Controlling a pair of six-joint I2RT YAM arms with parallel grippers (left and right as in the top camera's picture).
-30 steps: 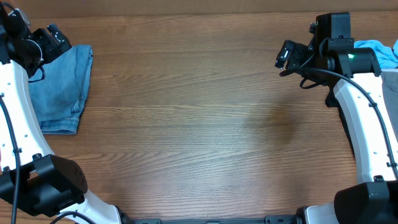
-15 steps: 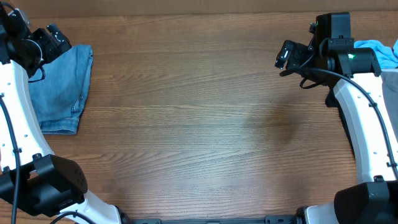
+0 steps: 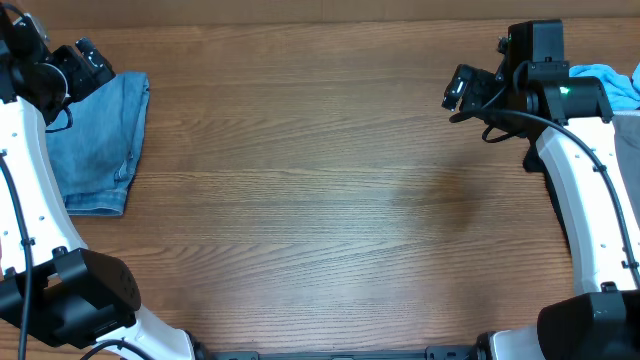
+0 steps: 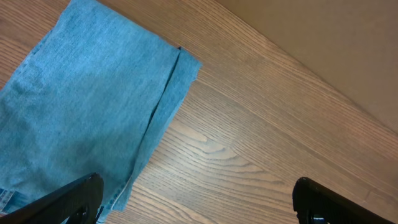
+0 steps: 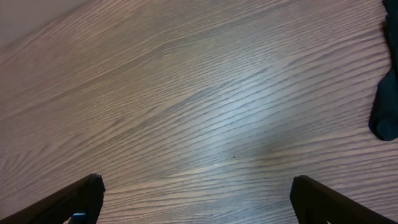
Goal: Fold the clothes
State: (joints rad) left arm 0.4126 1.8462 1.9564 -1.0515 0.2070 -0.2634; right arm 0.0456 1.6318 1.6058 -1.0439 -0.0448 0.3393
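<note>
At the left edge of the wooden table (image 3: 300, 200), the faded light-blue jeans (image 3: 95, 145) lie folded into a flat, roughly rectangular stack, with the long side running from front to back. The left gripper (image 4: 199, 202) hangs over the back corner of that stack, its jaws spread wide and nothing between them. From the left wrist view, one dark finger (image 4: 71, 199) sits over the denim while the other is over bare wood. A folded-over edge with a seam shows along the side of the jeans nearest the table's middle. On the opposite side, the right gripper (image 5: 196, 199) is likewise released, jaws wide apart and empty, over bare wood grain well apart from the jeans. A sky-blue garment (image 3: 612, 80) lies bunched at the back right corner beside the right arm, and a dark garment (image 5: 385, 93) shows at the right edge of the right wrist view
</note>
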